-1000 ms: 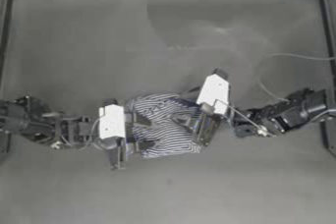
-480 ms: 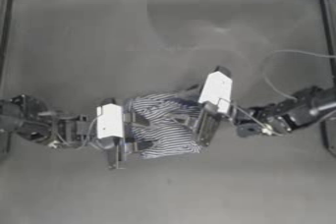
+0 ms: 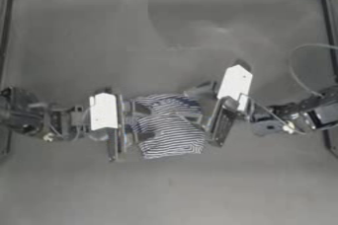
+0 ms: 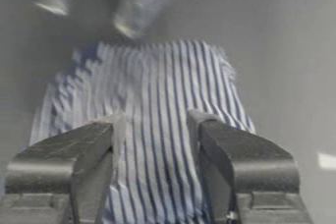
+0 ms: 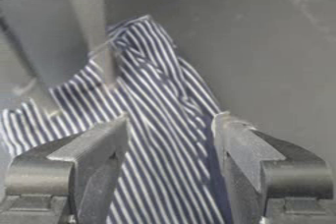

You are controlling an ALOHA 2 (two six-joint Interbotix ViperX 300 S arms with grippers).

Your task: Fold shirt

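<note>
Top view shows the shirt (image 3: pixel 168 128) bunched at the table's near middle, between both grippers. The left gripper (image 4: pixel 156 129) and the right gripper (image 5: pixel 172 129) are spread wide above the cloth, holding nothing — lower evenly, then pinch the two side edges together.

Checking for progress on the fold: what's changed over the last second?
The grippers moved apart. The whole right arm, gripper included, shifted clearly to the right; its cable loop moved with it. The left gripper and right gripper are at the left and right sides of the shirt, jaws open over the striped cloth. The shirt remains bunched between them, same place on the table.
</note>
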